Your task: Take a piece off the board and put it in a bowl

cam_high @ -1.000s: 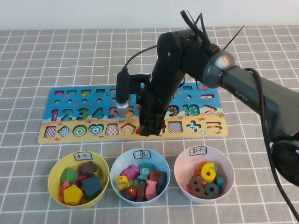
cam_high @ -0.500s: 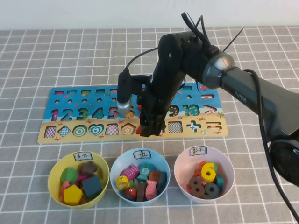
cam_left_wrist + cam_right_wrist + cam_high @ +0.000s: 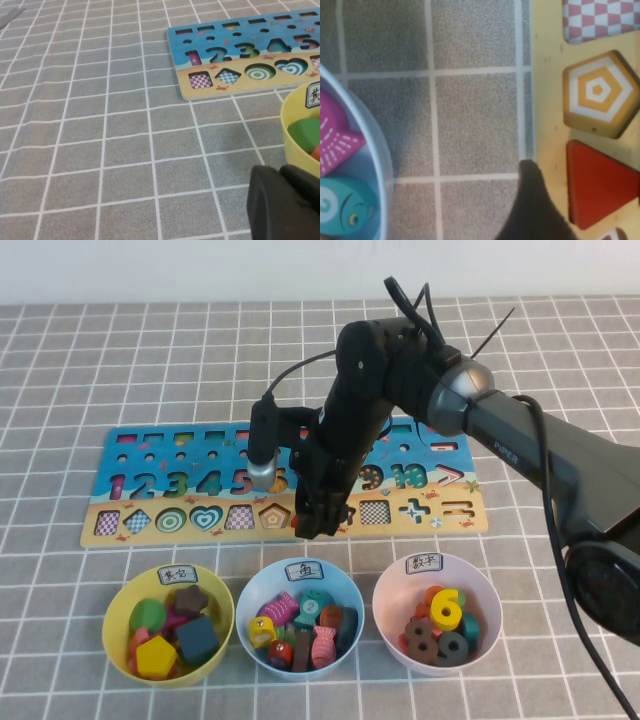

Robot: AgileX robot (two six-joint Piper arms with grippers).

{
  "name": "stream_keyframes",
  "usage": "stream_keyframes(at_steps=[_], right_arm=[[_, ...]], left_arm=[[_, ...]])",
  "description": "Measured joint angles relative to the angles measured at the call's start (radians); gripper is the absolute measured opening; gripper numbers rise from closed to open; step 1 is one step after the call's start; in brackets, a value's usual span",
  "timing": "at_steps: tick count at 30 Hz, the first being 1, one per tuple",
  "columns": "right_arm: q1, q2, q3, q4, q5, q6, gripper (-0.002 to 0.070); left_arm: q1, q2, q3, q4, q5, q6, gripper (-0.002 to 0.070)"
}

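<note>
The red triangle piece (image 3: pixel 600 182) lies flat in its cutout near the front edge of the blue and tan board (image 3: pixel 150 530), which also shows in the right wrist view (image 3: pixel 547 100). My right gripper (image 3: pixel 318 523) hangs straight down over it and hides it in the high view. One dark finger (image 3: pixel 532 200) stands at the board's front edge beside the triangle, a little apart from it; the other finger is out of frame. The yellow bowl (image 3: pixel 120 615) with its white label sits at the front left. My left gripper (image 3: pixel 285 205) is shut and empty, held well above the table beside that bowl (image 3: pixel 295 145).
A light blue bowl (image 3: pixel 250 590) of fish pieces and a pale pink bowl (image 3: pixel 385 590) of numbers stand in front of the board. An empty pentagon cutout (image 3: pixel 600 95) lies next to the triangle. The grey checked cloth left of the board is bare.
My right gripper has sunk a little and shifted slightly towards the board's front edge. The bowls and the board have not moved.
</note>
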Motion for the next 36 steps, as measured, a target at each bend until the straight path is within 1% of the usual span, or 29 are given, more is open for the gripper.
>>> stream_keyframes(at_steps=[36], right_arm=[[-0.012,0.009,-0.016,-0.016,-0.002,0.027,0.0396]], left_arm=[[0.0,0.0,0.0,0.0,0.0,0.0,0.0]])
